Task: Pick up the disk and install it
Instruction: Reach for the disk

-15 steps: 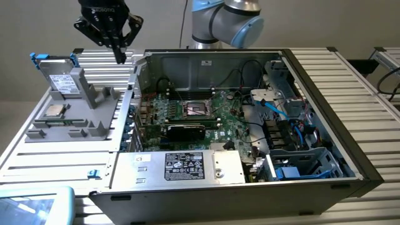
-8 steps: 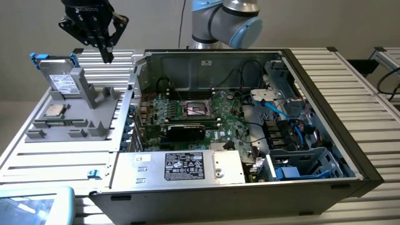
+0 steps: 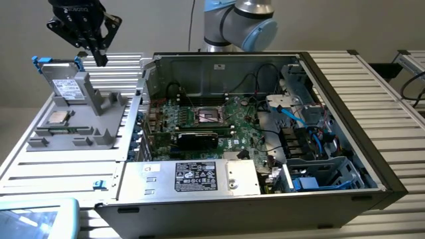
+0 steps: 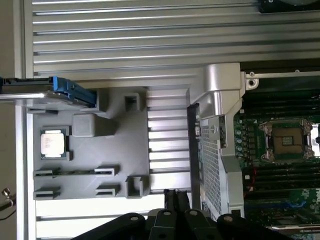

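The disk (image 3: 67, 87) stands upright in a grey holder (image 3: 99, 117) at the exterior view's left, its white label facing forward and a blue carrier around it. My gripper (image 3: 101, 60) hangs above the holder, slightly toward the exterior view's right of the disk and apart from it, fingers shut on nothing. In the wrist view the disk (image 4: 35, 90) shows edge-on at the holder's (image 4: 120, 145) corner, and my shut gripper (image 4: 177, 195) is well away from it, over the gap between holder and computer case.
An open computer case (image 3: 332, 79) lies beside the holder, with a motherboard (image 3: 219, 124), cables, a silver box with a black label (image 3: 192, 177) and a drive cage (image 3: 319, 174). A small square CPU chip (image 3: 57, 118) sits on the holder. A ribbed metal table (image 3: 59, 169) lies beneath everything.
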`<state>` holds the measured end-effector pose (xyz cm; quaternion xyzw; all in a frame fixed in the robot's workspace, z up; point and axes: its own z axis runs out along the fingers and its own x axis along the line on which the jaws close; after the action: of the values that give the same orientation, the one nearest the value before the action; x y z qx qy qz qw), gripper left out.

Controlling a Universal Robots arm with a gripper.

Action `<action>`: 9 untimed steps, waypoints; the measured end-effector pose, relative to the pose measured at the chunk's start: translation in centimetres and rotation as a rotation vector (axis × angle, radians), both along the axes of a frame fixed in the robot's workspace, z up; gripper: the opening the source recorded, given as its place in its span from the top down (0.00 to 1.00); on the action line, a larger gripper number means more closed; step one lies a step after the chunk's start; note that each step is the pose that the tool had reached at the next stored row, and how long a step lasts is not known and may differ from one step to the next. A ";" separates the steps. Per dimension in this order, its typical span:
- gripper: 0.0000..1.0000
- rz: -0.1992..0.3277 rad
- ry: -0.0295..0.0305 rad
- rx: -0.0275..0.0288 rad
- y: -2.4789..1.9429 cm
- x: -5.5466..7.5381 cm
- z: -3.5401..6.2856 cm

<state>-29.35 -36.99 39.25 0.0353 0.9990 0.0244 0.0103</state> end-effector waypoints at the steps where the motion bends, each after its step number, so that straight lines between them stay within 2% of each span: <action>1: 0.89 0.000 0.0000 0.0000 0.01 -0.2 0.00; 5: 0.89 0.000 0.0001 0.0000 0.10 -1.5 0.00; 9: 0.89 0.000 0.0005 0.0000 0.52 -3.1 -0.01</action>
<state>-32.42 -36.47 39.25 0.0352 0.9990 0.0244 0.0101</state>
